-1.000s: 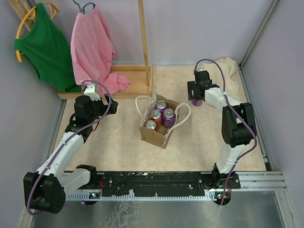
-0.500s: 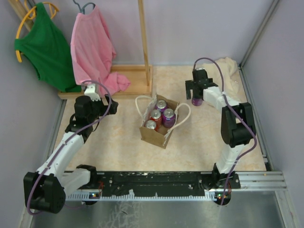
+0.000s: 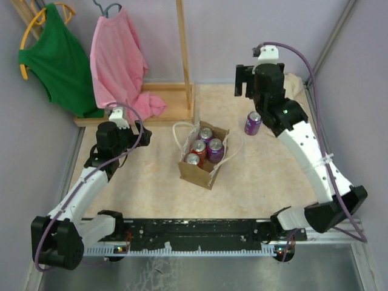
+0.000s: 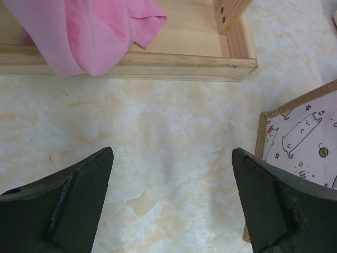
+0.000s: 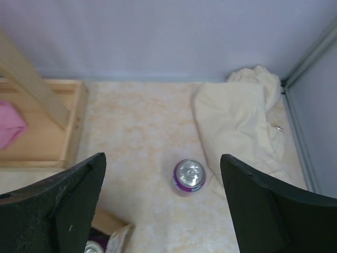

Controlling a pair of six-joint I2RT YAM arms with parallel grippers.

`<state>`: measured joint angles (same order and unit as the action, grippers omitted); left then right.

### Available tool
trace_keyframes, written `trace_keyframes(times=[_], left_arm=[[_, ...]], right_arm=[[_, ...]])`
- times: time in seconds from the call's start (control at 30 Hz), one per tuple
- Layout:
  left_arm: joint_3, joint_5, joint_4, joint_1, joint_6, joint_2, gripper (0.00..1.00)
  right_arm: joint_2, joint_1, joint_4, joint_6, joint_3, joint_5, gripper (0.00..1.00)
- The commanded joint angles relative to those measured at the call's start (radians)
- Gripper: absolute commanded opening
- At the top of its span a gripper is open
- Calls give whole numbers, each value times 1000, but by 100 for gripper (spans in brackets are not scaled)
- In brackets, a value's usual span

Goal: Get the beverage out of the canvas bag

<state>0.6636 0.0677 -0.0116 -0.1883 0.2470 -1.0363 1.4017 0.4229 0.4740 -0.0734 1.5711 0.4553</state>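
The tan canvas bag [image 3: 197, 171] with white loop handles stands mid-table, and several cans show in its open top, among them a purple one [image 3: 215, 149] and a red one [image 3: 199, 147]. Another purple beverage can [image 3: 253, 122] stands upright by itself on the table right of the bag; it also appears from above [image 5: 189, 175]. My right gripper [image 3: 247, 85] [image 5: 162, 156] hangs open high above that can, holding nothing. Left of the bag, my left gripper [image 3: 142, 133] [image 4: 172, 150] is open over bare table, with the bag's tan-edged printed side [image 4: 300, 132] just to its right.
A cream cloth [image 3: 292, 85] [image 5: 237, 126] lies bunched in the back right corner beside the loose can. A wooden rack base [image 3: 176, 100] [image 4: 131, 63] with a pink garment [image 3: 118, 60] and a green one [image 3: 57, 57] stands at the back left. Walls enclose the table.
My right gripper opened, let go of the purple can on the table, and rose well above it. The left arm stayed put.
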Motion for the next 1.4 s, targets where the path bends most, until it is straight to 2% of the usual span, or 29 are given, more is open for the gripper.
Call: trace_keyframes(times=[0.0, 0.1, 0.23, 0.33, 0.63, 0.93, 1.07, 1.13, 1.23, 1.37], left_arm=[[-6, 28, -31, -3, 7, -9, 100], [-11, 33, -35, -4, 8, -9, 100], [-12, 42, -37, -4, 10, -8, 100], [-18, 46, -40, -4, 15, -3, 100], [-48, 63, -56, -4, 32, 10, 100], [-63, 80, -59, -5, 44, 2, 100], [-71, 73, -53, -5, 46, 13, 100], [-73, 71, -51, -5, 46, 17, 100], [-73, 70, -51, -5, 45, 18, 100], [-70, 75, -51, -5, 46, 12, 100]], right_arm=[[-67, 143, 106, -8, 47, 43, 81], [-57, 261, 160, -11, 56, 55, 73], [9, 417, 237, -27, 61, 91, 68], [42, 485, 232, -71, 0, 61, 66], [22, 492, 108, -276, -213, -91, 68], [59, 520, 79, -315, -279, -232, 84], [75, 525, 69, -324, -290, -253, 87], [88, 526, 76, -327, -293, -237, 87], [97, 526, 69, -340, -302, -228, 78], [113, 525, 67, -345, -297, -232, 75]])
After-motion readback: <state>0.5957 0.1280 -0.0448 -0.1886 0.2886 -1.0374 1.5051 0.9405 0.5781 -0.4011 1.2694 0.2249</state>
